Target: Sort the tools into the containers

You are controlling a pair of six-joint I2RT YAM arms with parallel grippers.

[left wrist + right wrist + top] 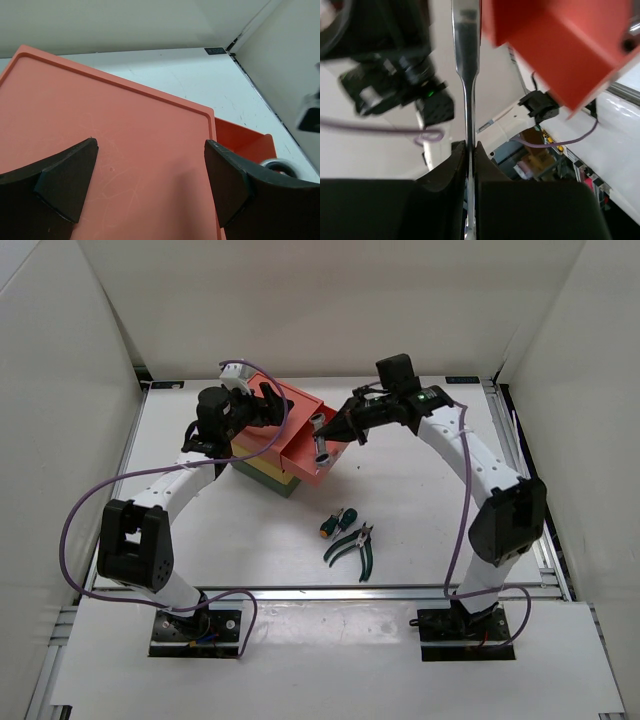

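Right now my right tool (471,150) pinches the wrench (466,60) by its thin handle over the open red drawer (330,468), 11 o'clock from the pliers (352,545); my left tool (150,175) gapes above the lid (100,140). Released tilted, the wrench could catch the drawer's edge and tumble out.
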